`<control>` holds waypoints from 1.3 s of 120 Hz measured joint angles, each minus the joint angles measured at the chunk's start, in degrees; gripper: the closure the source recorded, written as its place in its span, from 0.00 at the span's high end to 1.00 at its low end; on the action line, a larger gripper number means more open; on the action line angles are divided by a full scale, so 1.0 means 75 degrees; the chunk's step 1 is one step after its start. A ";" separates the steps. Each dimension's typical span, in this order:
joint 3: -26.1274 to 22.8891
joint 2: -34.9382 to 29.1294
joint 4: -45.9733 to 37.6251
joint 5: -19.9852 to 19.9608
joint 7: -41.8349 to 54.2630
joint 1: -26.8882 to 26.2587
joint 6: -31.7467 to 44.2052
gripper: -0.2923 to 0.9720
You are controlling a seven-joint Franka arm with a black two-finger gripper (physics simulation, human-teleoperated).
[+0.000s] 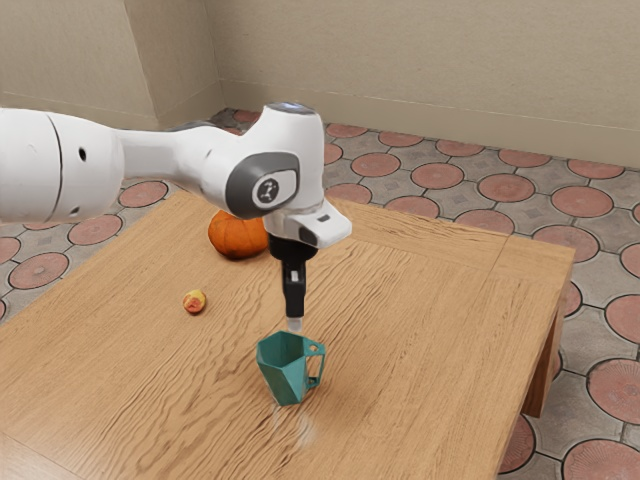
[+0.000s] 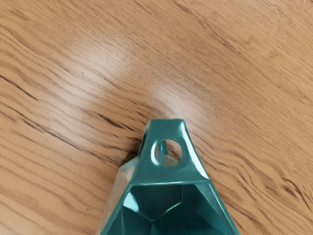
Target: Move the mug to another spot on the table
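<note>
While hanging over the table [image 1: 450, 300] in the exterior view, gripper [image 1: 295, 320] pointing down just above the rim of the mug [image 1: 288, 368], grip state impossible to tell, mug standing upright mid-table, pumpkin [image 1: 237, 237] sitting well behind, in the wrist view, mug [image 2: 168, 205] showing directly beneath the hand.

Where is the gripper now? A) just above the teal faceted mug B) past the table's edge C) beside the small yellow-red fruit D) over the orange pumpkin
A: in the exterior view the gripper hangs just over the rim of the teal faceted mug, which stands on the wooden table.
</note>
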 joint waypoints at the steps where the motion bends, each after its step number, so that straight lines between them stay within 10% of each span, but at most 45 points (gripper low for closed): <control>1: 0.0000 0.0011 -0.0032 0.0001 -0.0014 -0.0002 0.0067 0.77; 90: -0.0290 0.0973 -0.0612 0.0009 -0.0503 -0.0262 0.1854 0.77; 156: -0.0296 0.1324 -0.0632 0.1127 0.0110 -0.0353 0.2007 0.67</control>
